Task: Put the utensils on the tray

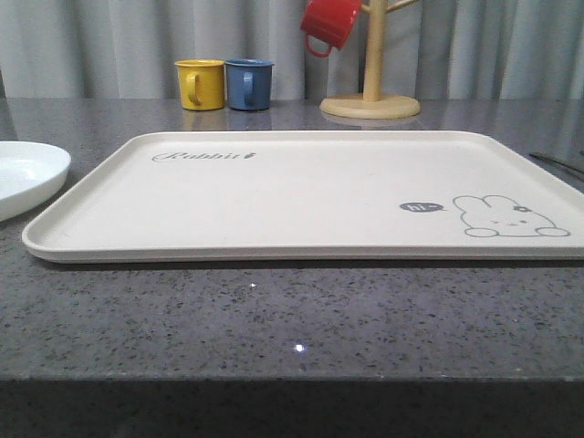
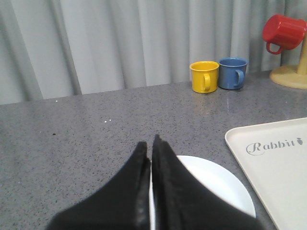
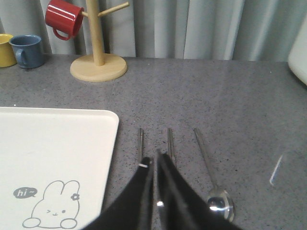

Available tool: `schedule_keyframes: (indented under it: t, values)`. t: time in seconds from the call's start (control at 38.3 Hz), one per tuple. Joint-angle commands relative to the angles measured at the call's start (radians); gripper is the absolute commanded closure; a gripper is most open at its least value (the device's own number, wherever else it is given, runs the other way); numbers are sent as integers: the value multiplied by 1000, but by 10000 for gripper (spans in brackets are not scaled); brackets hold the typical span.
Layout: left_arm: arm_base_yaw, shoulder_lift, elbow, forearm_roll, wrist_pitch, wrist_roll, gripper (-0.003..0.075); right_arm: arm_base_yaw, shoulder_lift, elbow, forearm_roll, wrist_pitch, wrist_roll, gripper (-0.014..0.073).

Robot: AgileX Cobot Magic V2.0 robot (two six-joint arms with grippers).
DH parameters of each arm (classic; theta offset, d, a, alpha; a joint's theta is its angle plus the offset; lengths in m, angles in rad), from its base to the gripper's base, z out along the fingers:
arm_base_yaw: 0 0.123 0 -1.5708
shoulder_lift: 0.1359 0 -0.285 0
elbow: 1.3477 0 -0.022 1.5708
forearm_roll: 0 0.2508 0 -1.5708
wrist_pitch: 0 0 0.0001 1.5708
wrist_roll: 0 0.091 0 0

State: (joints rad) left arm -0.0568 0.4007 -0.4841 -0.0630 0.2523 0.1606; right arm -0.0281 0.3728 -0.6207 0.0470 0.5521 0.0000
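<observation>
Here we are with the cream rabbit tray [image 1: 301, 196] lying bare in the middle of the grey table [image 1: 274, 319], nothing on it but its printed bunny and script, so by my reckoning the job has barely started. Over on the left, the white plate [image 2: 216, 184] sits on the table just beside the tray's left rim, not on it, and the left pincer [image 2: 151, 153] is held high above the table with its black fingers pressed together (nothing between them that I can make out). On the right side the metal pieces are laid out in a neat row just off the tray's right edge, which reads as a staging line for easy picking: the spoon [image 3: 213, 179] lies with its bowl nearest the arm, and two slim metal handles [image 3: 140, 143] run parallel beside it. I can't tell from here which of those belongs to the fork or the chopsticks, since the right pincer [image 3: 156, 165] covers their near ends. Its fingers are closed tight too, poised over that pair, gripping nothing I can see. Back by the curtain the yellow mug [image 1: 200, 84] and blue mug [image 1: 248, 84] stand touching, and the red mug [image 1: 330, 23] hangs from the wooden mug tree [image 1: 370, 87], well clear of the action.
</observation>
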Motion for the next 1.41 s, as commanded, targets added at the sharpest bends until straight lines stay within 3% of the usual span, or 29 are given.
schedule_keyframes:
  t: [0.0, 0.16, 0.24, 0.26, 0.57, 0.86, 1.05, 1.18, 1.38]
  values:
    - [-6, 11, -39, -4, -73, -6, 523, 4, 14, -36, -1, -74, -11, 374]
    - [-6, 11, -39, -4, -74, -6, 167, 4, 14, -36, -1, -68, -11, 48]
    - [-6, 11, -39, -4, -74, -6, 80, 4, 14, -36, -1, -66, -11, -66]
    - [-6, 11, -39, -4, -74, -6, 69, 4, 14, -36, -1, -66, -11, -66]
    - [-11, 61, -68, -12, -40, -6, 71, 4, 14, -36, -1, -66, -11, -50]
    - [-126, 319, -287, -12, 329, -6, 75, 4, 14, -36, -1, -66, -11, -50]
    - [-205, 542, -421, -2, 569, -6, 122, 4, 14, -36, -1, -66, -11, -50]
    - [-232, 678, -507, 20, 693, -5, 173, 4, 14, -36, -1, -66, -11, -50]
    - [-236, 849, -599, 51, 773, -5, 198, 4, 14, -36, -1, -66, -11, -50]
